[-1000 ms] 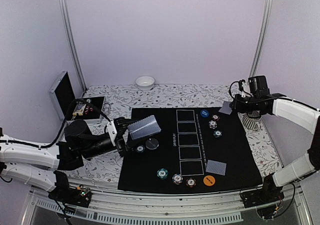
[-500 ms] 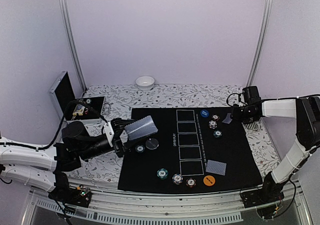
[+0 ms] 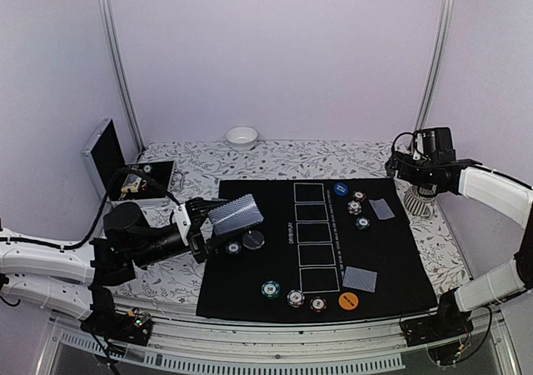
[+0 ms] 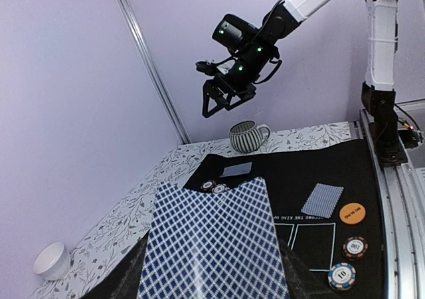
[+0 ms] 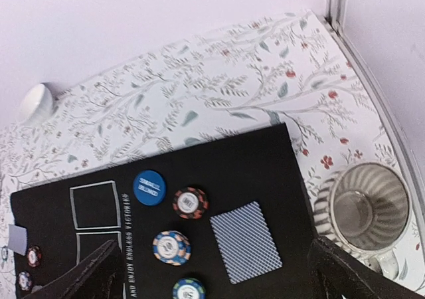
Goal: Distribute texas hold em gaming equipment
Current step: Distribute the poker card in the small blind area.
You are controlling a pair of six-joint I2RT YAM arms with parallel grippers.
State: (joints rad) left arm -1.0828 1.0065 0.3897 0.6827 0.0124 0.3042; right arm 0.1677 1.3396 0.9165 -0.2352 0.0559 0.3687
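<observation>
Step in hand, as we judge it: dealing cards to the seats.

We log the left gripper (image 3: 208, 225) clamped on the grey-blue lattice-backed deck of playing cards (image 3: 237, 212), tilted over the left edge of the black felt mat (image 3: 400, 258).

We log the right gripper (image 3: 398, 167) with jaws wide apart and empty, raised over the mat's far right corner.

Two dealt cards lie flat on the mat, one just beside the round striped-edge poker chips (image 5: 171, 247) and near the striped mug (image 5: 364, 212), the other further toward the mat's near side.

Next, in our judgement, the right gripper must reach across to the deck and pinch only its top card.

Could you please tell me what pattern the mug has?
The mug has dark-and-white stripes, clearest in left wrist view.
</observation>
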